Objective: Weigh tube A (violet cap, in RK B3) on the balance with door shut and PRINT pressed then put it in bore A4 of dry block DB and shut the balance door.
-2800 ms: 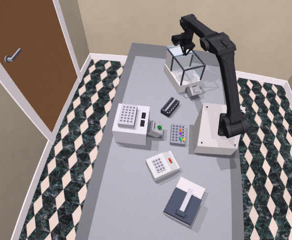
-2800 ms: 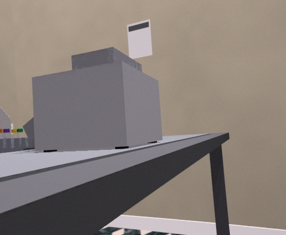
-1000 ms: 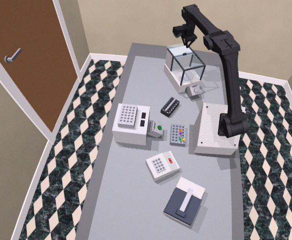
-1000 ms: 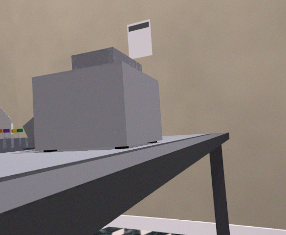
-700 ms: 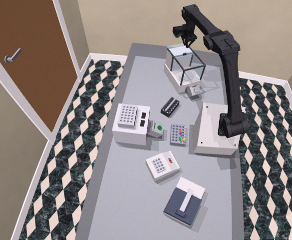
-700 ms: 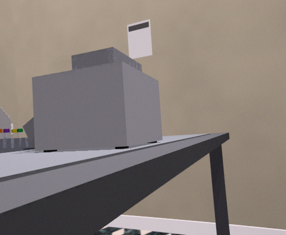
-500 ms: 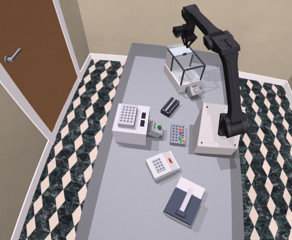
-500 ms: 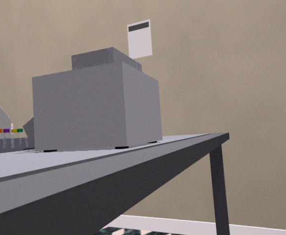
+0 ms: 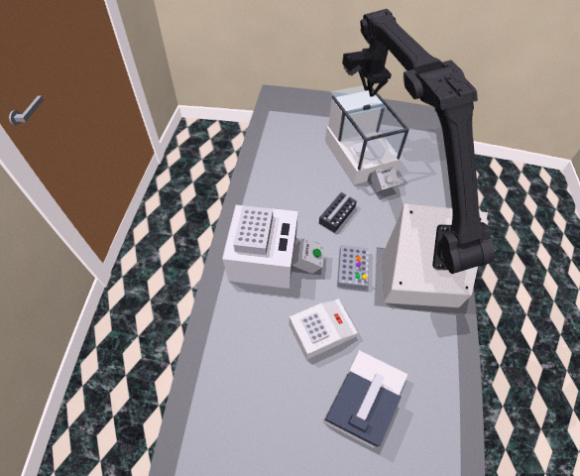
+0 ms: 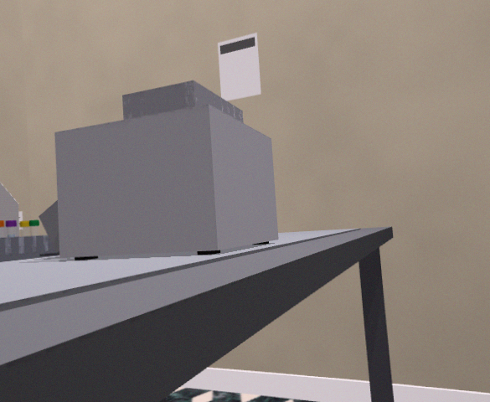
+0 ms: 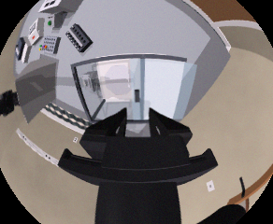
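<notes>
Tube A, with its violet cap [image 9: 358,265] [image 10: 11,224], stands in the tube rack [image 9: 354,286] [image 10: 19,249]. The dry block [image 9: 343,331] shows no tube in its bores. The balance [image 9: 342,155] has its top pane [image 9: 352,100] [image 11: 163,89] slid partly back, jutting past the box's rear; the front part of the top is uncovered. The pane's dark handle [image 9: 366,107] [image 11: 136,95] is near the box's middle. The pan [image 9: 367,149] [image 11: 117,77] is empty. The PRINT key [image 9: 389,178] is on the sloping front. My gripper [image 9: 372,93] [image 11: 137,110] is partly open and empty, above the box's rear.
Orange [image 9: 358,258], green [image 9: 357,275] and yellow [image 9: 364,277] caps stand in the rack. The magnet block [image 9: 325,223] [image 11: 79,38] lies between balance and mixer [image 9: 260,271]. The spectrophotometer [image 9: 340,400] is at the left end. Dark posts and rims frame the balance's glass box.
</notes>
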You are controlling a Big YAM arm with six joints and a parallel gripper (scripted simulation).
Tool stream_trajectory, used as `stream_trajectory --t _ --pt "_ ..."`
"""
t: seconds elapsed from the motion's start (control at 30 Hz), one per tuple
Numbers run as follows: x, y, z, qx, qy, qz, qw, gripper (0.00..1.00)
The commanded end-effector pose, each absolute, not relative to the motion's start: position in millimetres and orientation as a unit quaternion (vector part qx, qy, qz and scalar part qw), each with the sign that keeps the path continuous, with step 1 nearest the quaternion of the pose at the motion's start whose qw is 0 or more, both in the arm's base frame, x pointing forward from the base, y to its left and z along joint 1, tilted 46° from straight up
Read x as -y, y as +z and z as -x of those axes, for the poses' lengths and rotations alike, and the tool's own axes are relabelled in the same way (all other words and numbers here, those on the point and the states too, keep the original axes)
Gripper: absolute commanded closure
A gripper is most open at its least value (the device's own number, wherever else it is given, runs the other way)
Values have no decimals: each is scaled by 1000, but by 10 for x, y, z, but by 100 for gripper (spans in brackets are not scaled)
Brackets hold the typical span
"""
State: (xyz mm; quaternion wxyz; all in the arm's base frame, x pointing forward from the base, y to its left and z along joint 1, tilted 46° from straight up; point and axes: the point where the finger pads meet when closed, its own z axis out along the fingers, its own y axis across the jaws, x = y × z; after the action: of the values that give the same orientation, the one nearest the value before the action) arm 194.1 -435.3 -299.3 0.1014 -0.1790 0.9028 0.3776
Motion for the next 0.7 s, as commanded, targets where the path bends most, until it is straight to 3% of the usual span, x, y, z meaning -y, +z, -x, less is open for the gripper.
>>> stream_trajectory --t 0.0,0.67 --pt "4499 -2737 -2190 -918 350 166 89 64" --pt "3757 -2155 -2954 -938 344 -26 17 64"
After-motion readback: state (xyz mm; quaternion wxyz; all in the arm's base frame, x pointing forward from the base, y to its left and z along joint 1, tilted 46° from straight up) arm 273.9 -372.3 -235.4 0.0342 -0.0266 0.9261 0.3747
